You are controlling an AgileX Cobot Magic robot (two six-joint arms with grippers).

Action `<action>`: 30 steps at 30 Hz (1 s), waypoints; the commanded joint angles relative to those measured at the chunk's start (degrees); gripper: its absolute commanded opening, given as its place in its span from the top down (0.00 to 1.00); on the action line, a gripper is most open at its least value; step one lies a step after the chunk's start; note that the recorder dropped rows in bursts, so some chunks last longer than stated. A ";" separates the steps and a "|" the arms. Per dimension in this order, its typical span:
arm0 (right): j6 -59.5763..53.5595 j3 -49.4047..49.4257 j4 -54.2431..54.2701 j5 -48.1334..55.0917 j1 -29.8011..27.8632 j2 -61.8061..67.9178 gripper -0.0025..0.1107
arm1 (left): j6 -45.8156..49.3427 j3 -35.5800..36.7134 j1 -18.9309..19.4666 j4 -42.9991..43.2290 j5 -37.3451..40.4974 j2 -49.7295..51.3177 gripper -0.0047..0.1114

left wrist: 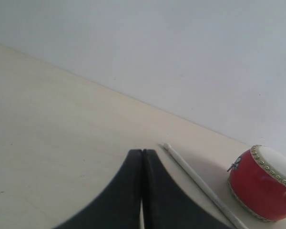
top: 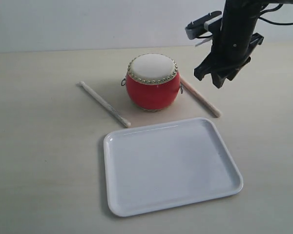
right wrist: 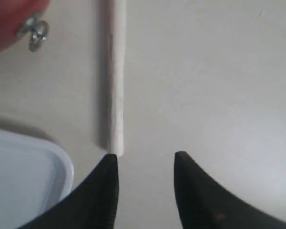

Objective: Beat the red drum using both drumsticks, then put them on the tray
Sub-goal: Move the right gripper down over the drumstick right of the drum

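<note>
The red drum [top: 153, 82] stands upright on the table behind the white tray [top: 169, 164]. One drumstick [top: 104, 104] lies to its left, the other drumstick [top: 200, 98] to its right, both flat on the table. My right gripper [top: 219, 78] hangs open above the right stick; in the right wrist view that drumstick [right wrist: 116, 76] ends just beyond one fingertip of the gripper [right wrist: 146, 156], nothing between the jaws. My left gripper [left wrist: 142, 151] is shut and empty, out of the exterior view, with the left drumstick [left wrist: 200, 183] and drum [left wrist: 262, 186] beyond it.
A pale wall [top: 88, 22] runs behind the beige table. The tray's corner [right wrist: 24, 176] lies close beside the right gripper, and the drum's metal side ring [right wrist: 34, 32] shows near the stick's far part.
</note>
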 commanded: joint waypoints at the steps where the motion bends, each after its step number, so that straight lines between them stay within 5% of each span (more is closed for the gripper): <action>1: -5.34 -0.54 2.96 -1.90 -1.97 2.70 0.63 | -0.27 0.20 0.16 0.33 0.25 -0.38 0.96; 11: -12.56 -9.16 12.66 3.42 -3.50 8.80 0.64 | -0.39 0.20 0.16 0.33 0.25 -0.38 0.96; 30: -12.45 -12.98 12.55 5.02 -3.50 12.79 0.64 | -0.39 0.20 0.16 0.33 0.25 -0.38 0.96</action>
